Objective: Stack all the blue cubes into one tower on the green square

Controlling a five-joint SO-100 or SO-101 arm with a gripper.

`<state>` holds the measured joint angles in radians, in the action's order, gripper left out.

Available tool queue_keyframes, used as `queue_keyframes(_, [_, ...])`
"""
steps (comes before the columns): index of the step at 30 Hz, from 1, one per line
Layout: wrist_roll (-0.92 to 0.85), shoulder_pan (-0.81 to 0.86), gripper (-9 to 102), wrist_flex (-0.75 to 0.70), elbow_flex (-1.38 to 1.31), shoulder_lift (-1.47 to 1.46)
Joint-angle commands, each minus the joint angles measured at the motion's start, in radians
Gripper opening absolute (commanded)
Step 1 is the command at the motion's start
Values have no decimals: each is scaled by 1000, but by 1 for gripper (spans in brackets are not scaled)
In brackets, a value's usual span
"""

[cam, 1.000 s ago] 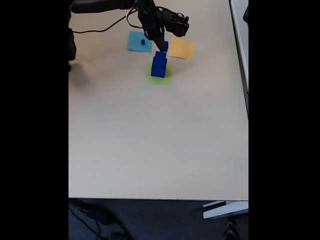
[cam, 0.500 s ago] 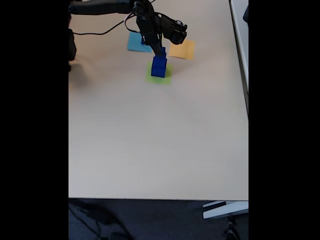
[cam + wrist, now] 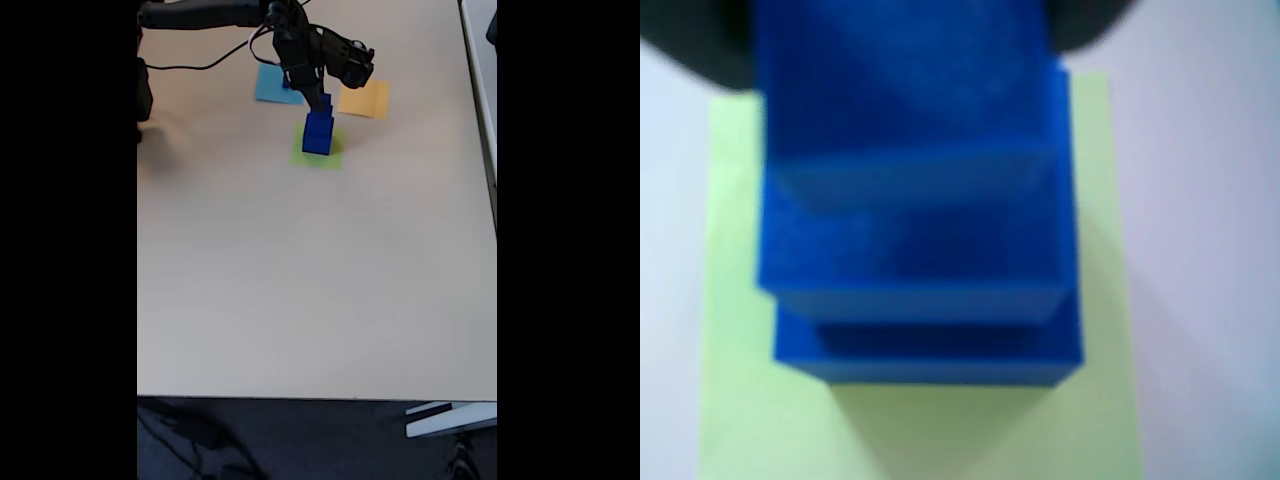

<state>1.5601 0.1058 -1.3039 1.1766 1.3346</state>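
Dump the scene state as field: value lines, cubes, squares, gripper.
tower: blue cubes stacked on the green square; wrist view shows three stepped levels
top cube: at the gripper, right over the stack
gripper state: closed on the top cube
other squares: light-blue square left of the arm in the fixed view, orange square right of it
surface: beige table

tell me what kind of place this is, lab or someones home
Probably a lab or office robot workbench, though that can't be confirmed: a plain beige table, a dark floor beyond its edge, and flat coloured paper squares, with the green square carrying a tower of blue cubes under the gripper.
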Motion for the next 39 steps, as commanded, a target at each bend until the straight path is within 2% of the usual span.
queue_keyframes(1, [-8,9,6,20,-28,74])
queue_keyframes(39, [-5,6,5,54,-51,9])
